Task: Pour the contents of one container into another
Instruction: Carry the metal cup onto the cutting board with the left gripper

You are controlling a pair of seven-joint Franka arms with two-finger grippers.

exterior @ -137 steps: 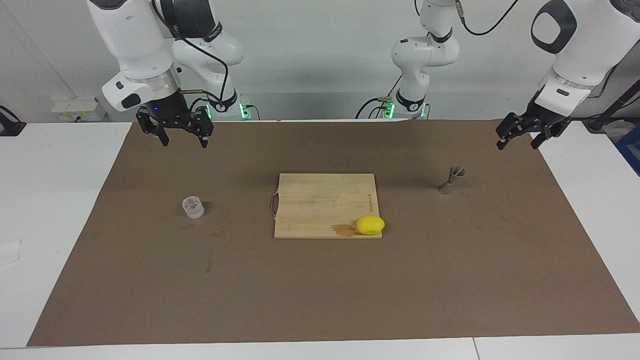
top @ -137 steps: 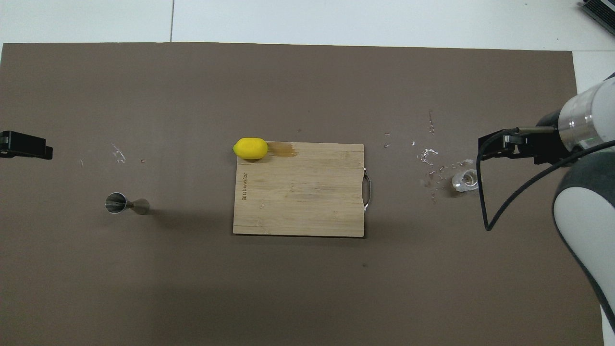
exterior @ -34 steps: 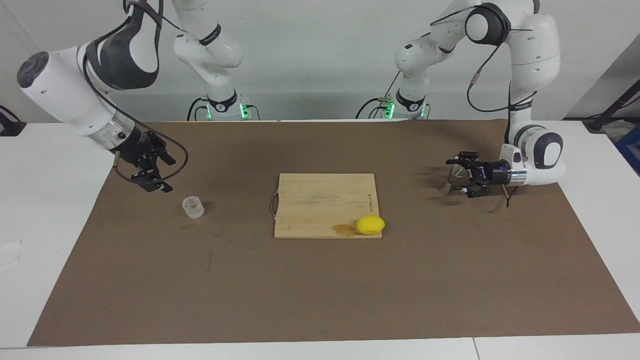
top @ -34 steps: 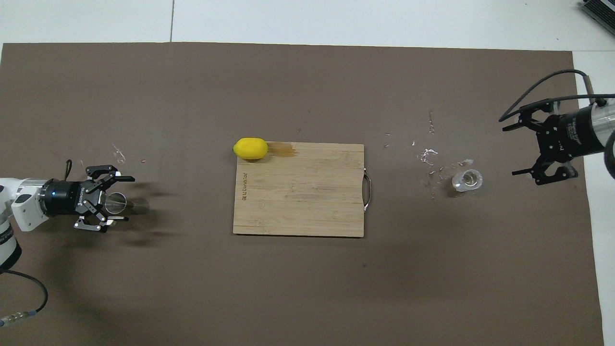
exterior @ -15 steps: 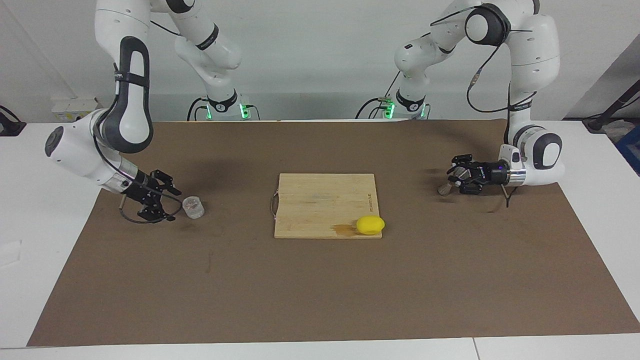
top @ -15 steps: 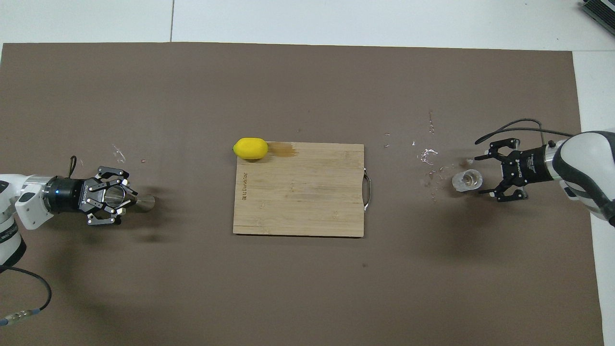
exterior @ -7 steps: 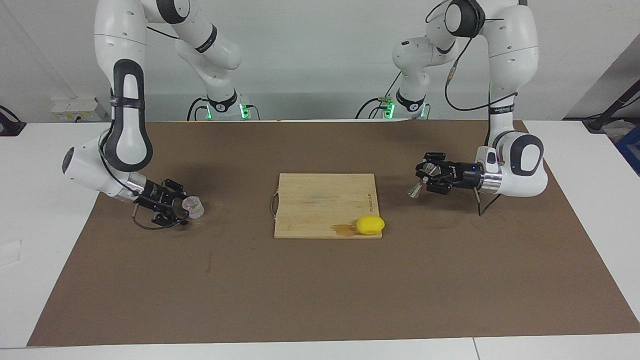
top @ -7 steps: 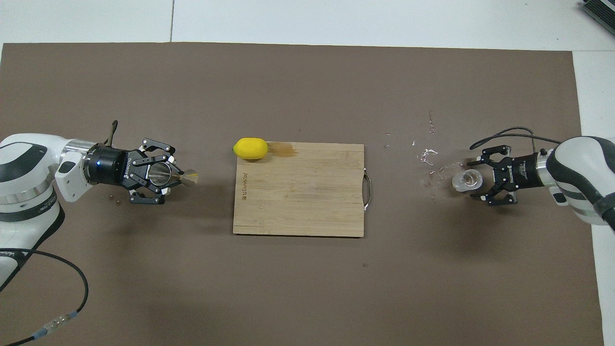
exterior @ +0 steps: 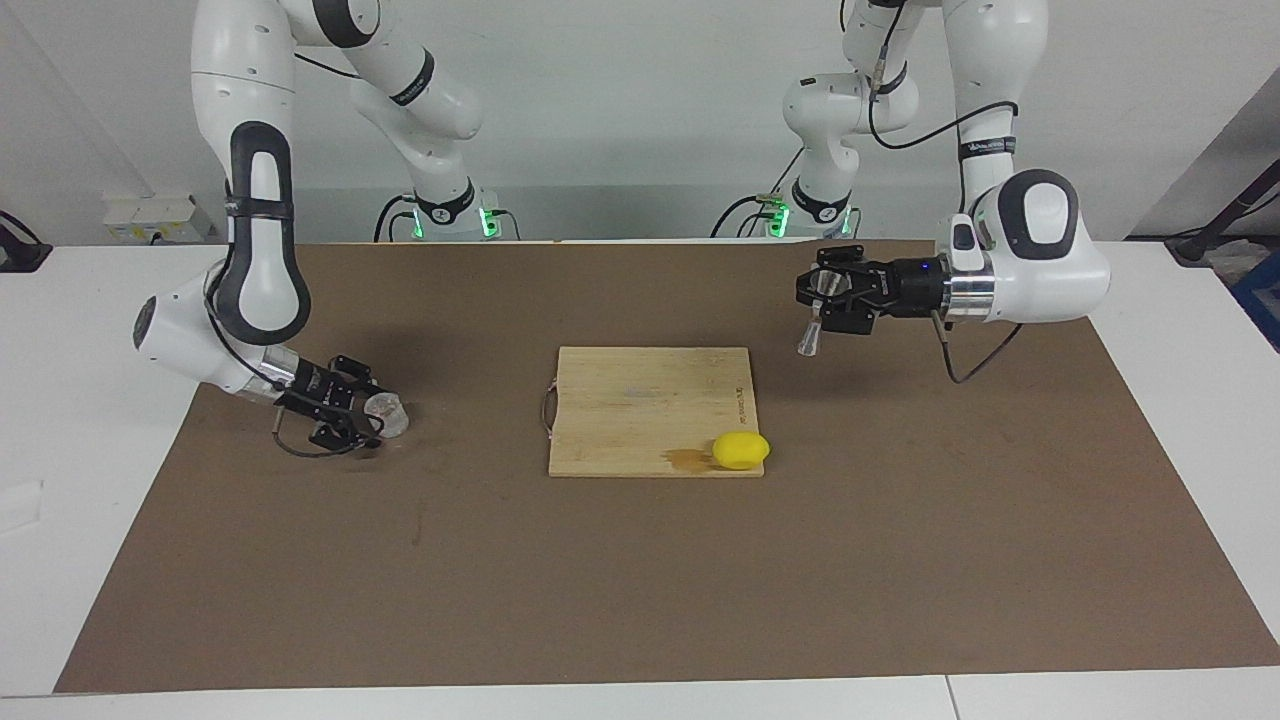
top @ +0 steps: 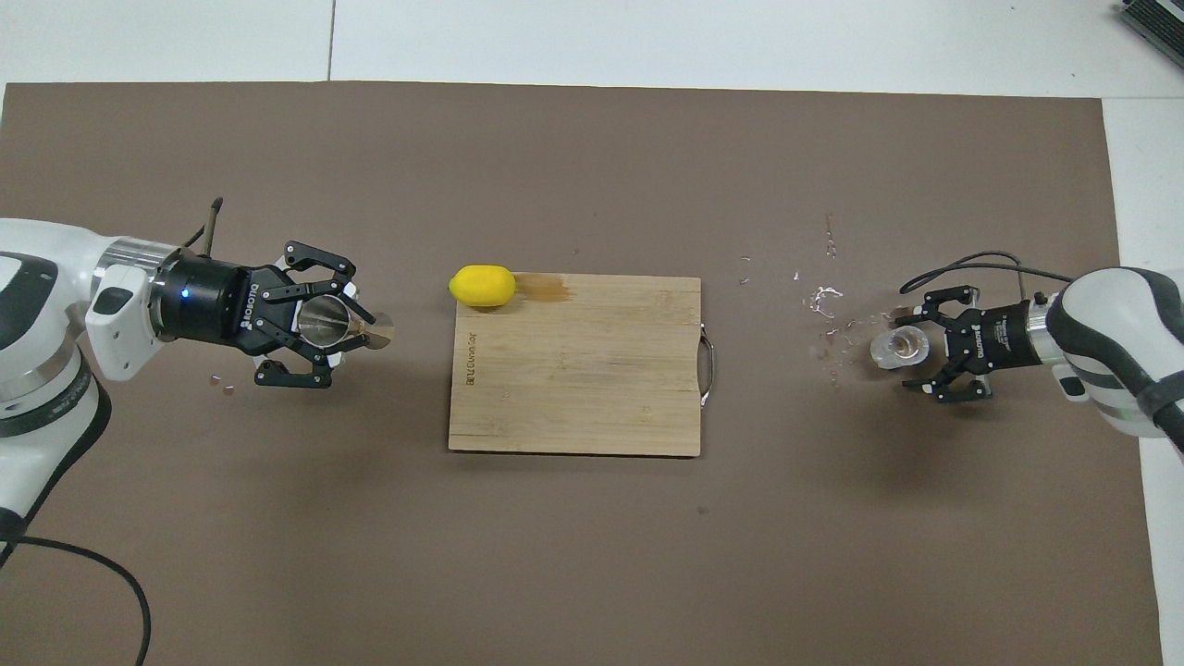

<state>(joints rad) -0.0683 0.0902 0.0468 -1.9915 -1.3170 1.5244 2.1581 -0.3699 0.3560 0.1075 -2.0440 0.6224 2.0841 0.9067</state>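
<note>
Left hand point(exterior: 828, 300): clenched on the jigger point(exterior: 812, 330), raised in the air over the brown mat point(exterior: 640, 590), at the left arm's end of the surface, beside the board.
Jigger: a steel double cone held about its upper cup, tilted, the lower cone hanging free below the hand; in the overhead view its open mouth point(top: 322, 319) shows between the fingers.
Right hand point(exterior: 362, 412): low over the mat at the right arm's end, slanting steeply down, its fingers spread to either side of the glass point(exterior: 387, 414); cannot tell whether they touch it.
Glass: small and clear, upright on the mat, well apart from the board, near pale spill marks point(top: 823, 301).
Board point(exterior: 650, 410): wooden, flat at the middle of the mat, its metal handle toward the right arm's end.
Lemon point(exterior: 740, 450): on the board's corner farther from the robots, toward the left arm's end, beside a wet stain point(exterior: 688, 458).
</note>
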